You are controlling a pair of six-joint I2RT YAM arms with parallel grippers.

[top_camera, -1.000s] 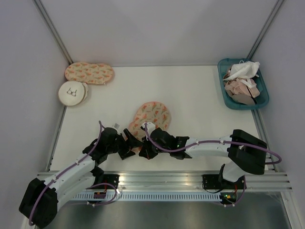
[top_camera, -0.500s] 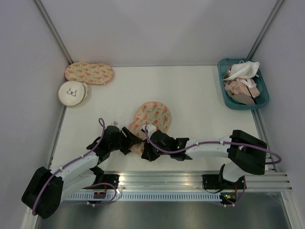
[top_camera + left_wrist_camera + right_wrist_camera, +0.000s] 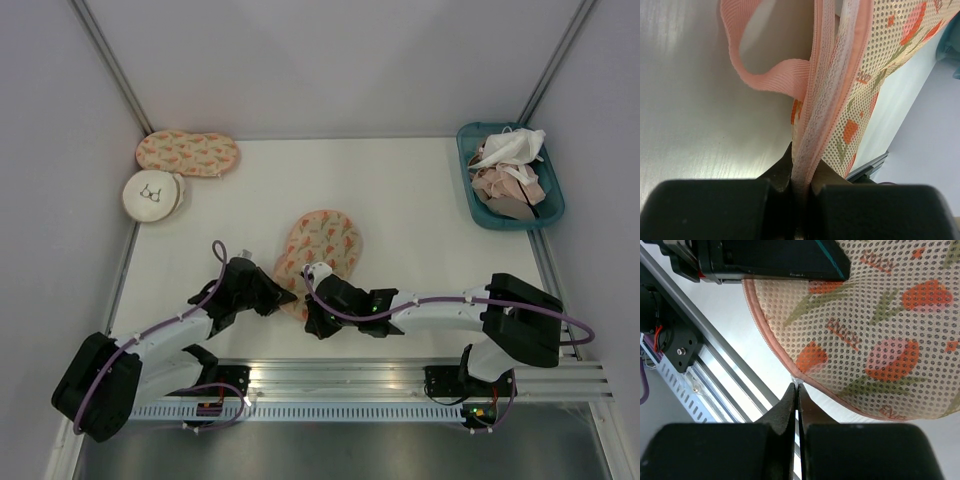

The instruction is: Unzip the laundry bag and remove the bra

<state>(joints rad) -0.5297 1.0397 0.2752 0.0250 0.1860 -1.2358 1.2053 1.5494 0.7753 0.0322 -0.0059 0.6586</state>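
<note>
left hand (image 3: pixel 801 184) pinches the cream-pink printed mesh laundry bag (image 3: pixel 865 90) by its rim; right hand (image 3: pixel 798 395) nips, seemingly, the rim's edge (image 3: pixel 798 382), which may slip free.

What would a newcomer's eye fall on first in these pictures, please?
The printed laundry bag in the middle of the table, with both arms at its near edge. The left gripper clamps the pink-trimmed seam beside the strap loop, and the right gripper pinches the rim. Far right sits a teal basket of pale garments.
</note>
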